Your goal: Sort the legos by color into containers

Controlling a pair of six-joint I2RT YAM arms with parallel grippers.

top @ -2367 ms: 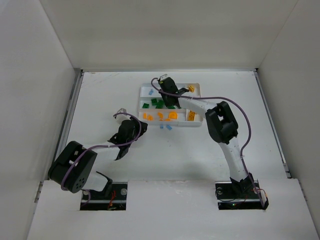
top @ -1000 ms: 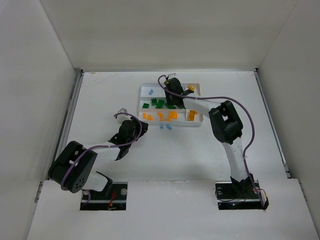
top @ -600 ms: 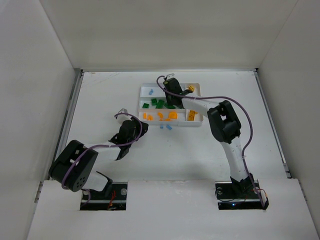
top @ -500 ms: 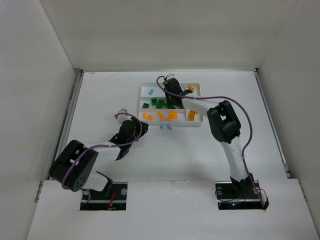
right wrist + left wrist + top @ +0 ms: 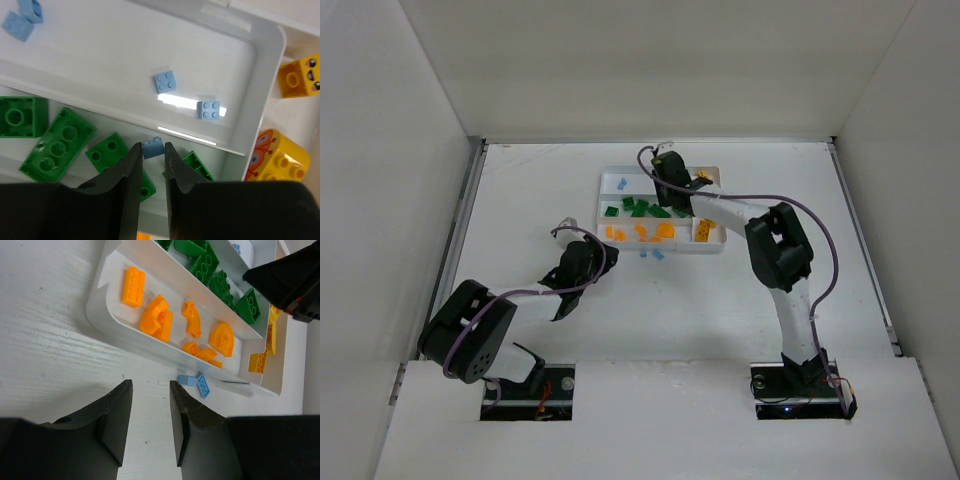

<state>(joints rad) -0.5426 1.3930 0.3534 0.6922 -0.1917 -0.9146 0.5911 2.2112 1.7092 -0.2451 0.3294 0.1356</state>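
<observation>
You're looking down on a white table [image 5: 720,300] boxed in by plain white walls [image 5: 650,70], with the white tray [image 5: 605,200] sitting far-centre. The top view is showing both arms, but the R wrist is hiding what it carries. The R wrist view is showing it: the R gripper [image 5: 151,150] is pinching a light-blue brick [image 5: 152,148] between its fingertips, at the divider btwn the blue slot and the green pieces [image 5: 57,140], w/ yellow blocks [image 5: 280,150] to the side. In the L wrist view the L gripper [image 5: 150,387] is hovering over bare table, jaws parted and empty. Two loose light-blue pieces [image 5: 196,383] are lying just ahead, outside the slot of orange pieces [image 5: 160,320].
</observation>
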